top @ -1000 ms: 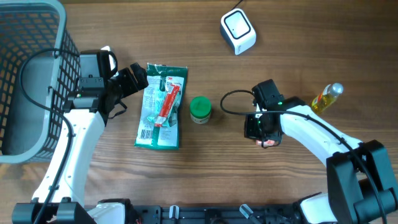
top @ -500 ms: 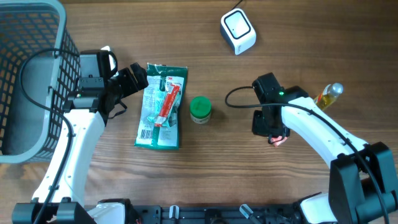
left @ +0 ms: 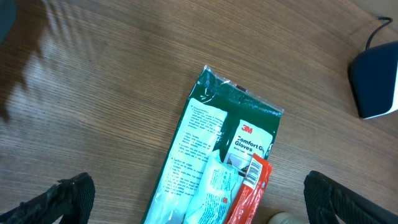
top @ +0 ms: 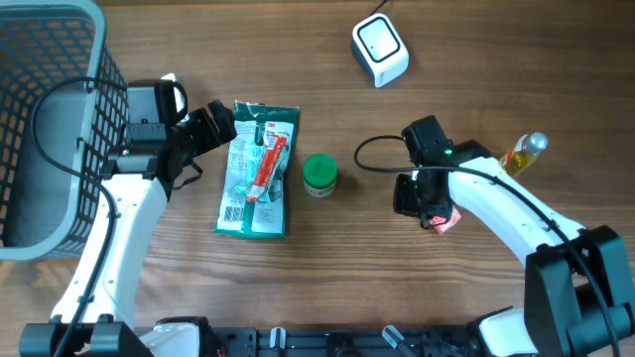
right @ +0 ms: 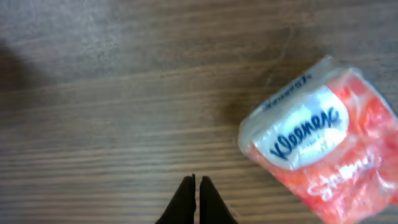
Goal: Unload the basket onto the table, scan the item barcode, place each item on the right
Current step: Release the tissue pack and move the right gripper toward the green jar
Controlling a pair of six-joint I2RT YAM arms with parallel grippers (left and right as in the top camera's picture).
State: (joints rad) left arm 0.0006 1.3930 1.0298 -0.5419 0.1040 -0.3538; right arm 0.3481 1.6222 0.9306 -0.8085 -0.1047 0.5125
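Note:
A flat green and white glove package (top: 256,169) with a red strip lies left of centre. My left gripper (top: 220,121) is at its upper left corner, open wide. In the left wrist view the package (left: 217,155) shows between the two black fingertips (left: 68,199) and nothing is held. An orange Kleenex tissue pack (top: 446,220) lies on the table beside my right gripper (top: 425,210). In the right wrist view that gripper (right: 196,199) is shut on nothing, with the pack (right: 323,149) off to the right. The white scanner (top: 380,50) stands at the back.
A green-capped jar (top: 319,174) stands between the package and the right arm. A yellow bottle (top: 521,156) lies at the right. A grey mesh basket (top: 94,59) fills the far left. The scanner (left: 376,81) also shows at the left wrist view's right edge.
The right gripper swung right, then back a little left, and more of the tissue pack now shows beside it. The left arm and glove package have not moved.

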